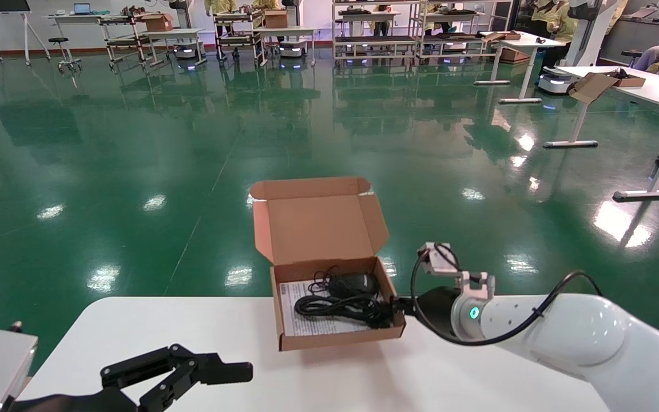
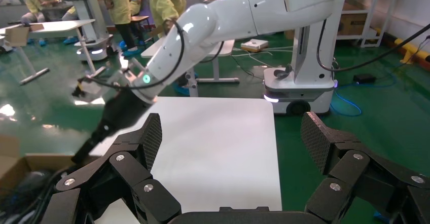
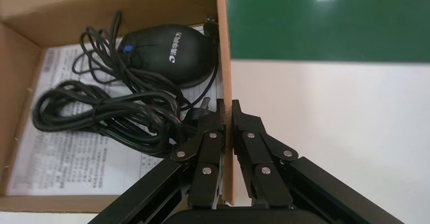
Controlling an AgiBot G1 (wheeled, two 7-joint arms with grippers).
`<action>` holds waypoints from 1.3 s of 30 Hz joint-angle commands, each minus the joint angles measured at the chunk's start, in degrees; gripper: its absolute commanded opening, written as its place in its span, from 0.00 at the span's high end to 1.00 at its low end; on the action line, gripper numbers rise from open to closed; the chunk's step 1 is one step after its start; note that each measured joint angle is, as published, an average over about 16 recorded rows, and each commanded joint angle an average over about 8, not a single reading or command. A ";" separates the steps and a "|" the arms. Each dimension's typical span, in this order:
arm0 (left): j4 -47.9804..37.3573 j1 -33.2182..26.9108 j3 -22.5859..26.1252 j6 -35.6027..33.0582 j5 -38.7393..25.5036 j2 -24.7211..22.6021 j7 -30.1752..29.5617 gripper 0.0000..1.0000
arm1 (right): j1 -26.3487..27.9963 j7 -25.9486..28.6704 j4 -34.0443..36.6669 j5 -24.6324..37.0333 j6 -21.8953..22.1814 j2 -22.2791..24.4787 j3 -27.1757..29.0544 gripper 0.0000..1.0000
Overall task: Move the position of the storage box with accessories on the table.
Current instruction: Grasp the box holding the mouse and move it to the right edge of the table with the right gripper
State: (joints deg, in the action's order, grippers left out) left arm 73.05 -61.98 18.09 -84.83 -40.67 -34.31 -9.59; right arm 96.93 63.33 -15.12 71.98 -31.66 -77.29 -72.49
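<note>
Glossy green floor (image 1: 135, 143) (reflecting lights), distant desks (image 1: 638, 91).

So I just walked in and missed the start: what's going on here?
The right gripper is pinching the side wall of the open storage box just above the white table, one finger inside and one outside. The box holds a black mouse, coiled cable and a printed sheet. The box looks slightly lifted. The left gripper hovers open near the table's front edge.

Right pincer (image 3: 226, 113) clamps storage box (image 3: 223, 41) side wall; mouse (image 3: 170, 54), cable (image 3: 109, 115) inside.
</note>
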 commanded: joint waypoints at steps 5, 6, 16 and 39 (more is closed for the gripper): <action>0.00 0.00 0.01 0.00 0.01 0.00 0.01 0.00 | 3.10 -2.20 1.55 -0.76 -2.38 1.04 0.33 1.00; 0.00 0.00 0.01 0.01 0.01 0.00 0.01 0.00 | 3.84 -2.73 1.91 -0.88 -3.43 1.39 0.40 1.00; 0.00 -0.01 0.03 0.01 0.02 0.01 0.01 0.00 | 11.25 -9.35 5.15 -2.02 -14.42 6.86 1.29 1.00; 0.00 -0.02 0.07 0.03 0.05 0.03 0.03 0.00 | 23.69 -17.81 13.35 3.07 -24.50 14.59 -1.86 1.00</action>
State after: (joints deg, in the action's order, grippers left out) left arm 73.05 -62.00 18.16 -84.80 -40.62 -34.28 -9.56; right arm 120.16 45.50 -1.86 74.95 -55.66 -62.61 -74.29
